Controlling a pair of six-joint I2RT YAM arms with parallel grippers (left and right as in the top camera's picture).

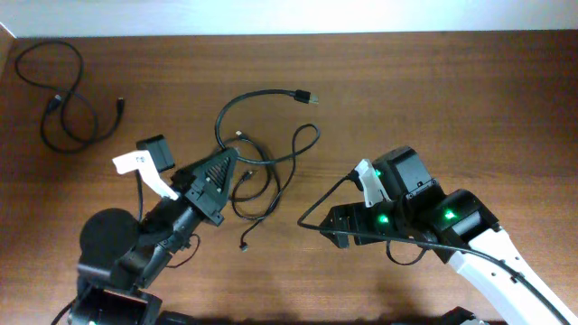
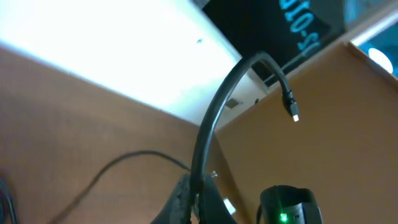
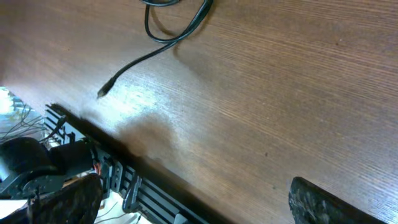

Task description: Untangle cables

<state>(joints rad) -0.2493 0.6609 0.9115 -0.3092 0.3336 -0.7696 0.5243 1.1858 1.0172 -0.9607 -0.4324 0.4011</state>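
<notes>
Left gripper [image 1: 226, 170] is clamped on one cable [image 2: 209, 124] of the knot [image 1: 266, 158] at centre, while the right gripper [image 3: 193, 200] — at 5 o'clock — gapes wide, empty. One cord [image 1: 63, 104] lies free at 10 o'clock — the rest, seemingly two, remain entwined.

One cable [image 1: 65, 106] lies alone at far left-rear of table [image 1: 470, 99]. Tangled cables [image 1: 271, 158] sit mid-table w/ left gripper [image 1: 231, 168] at their left edge. Right gripper [image 1: 332, 226] is right-front, apart. Plug end [image 1: 244, 246] trails frontward.
</notes>
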